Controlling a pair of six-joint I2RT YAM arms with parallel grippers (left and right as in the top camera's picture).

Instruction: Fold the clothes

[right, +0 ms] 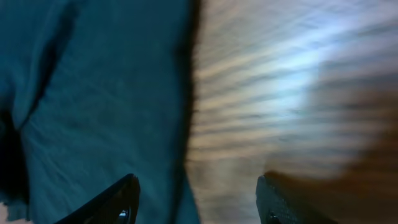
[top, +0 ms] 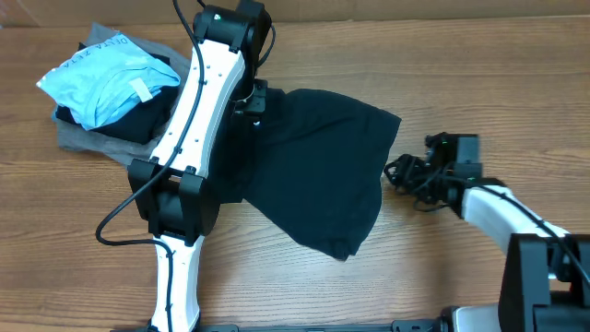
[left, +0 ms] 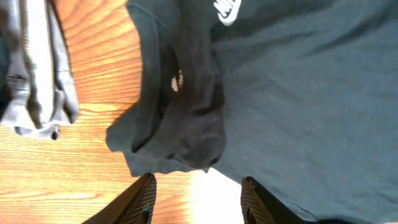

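The black T-shirt (top: pixel 318 171) lies crumpled in the middle of the wooden table. In the left wrist view its collar (left: pixel 180 93) with a small white label faces me, and the white swoosh logo (left: pixel 227 9) shows at the top. My left gripper (left: pixel 196 202) is open and empty just short of the collar; from overhead it (top: pixel 251 106) is at the shirt's far left edge. My right gripper (right: pixel 196 205) is open and empty over the shirt's (right: pixel 93 106) right edge; from overhead it (top: pixel 403 172) is right beside that edge. The right wrist view is blurred.
A pile of clothes stands at the back left: a light blue garment with lettering (top: pixel 111 78) on top of a dark one, on a grey garment (top: pixel 83 138). The grey garment (left: pixel 37 68) also shows in the left wrist view. The left arm (top: pixel 198 101) crosses the shirt's left side.
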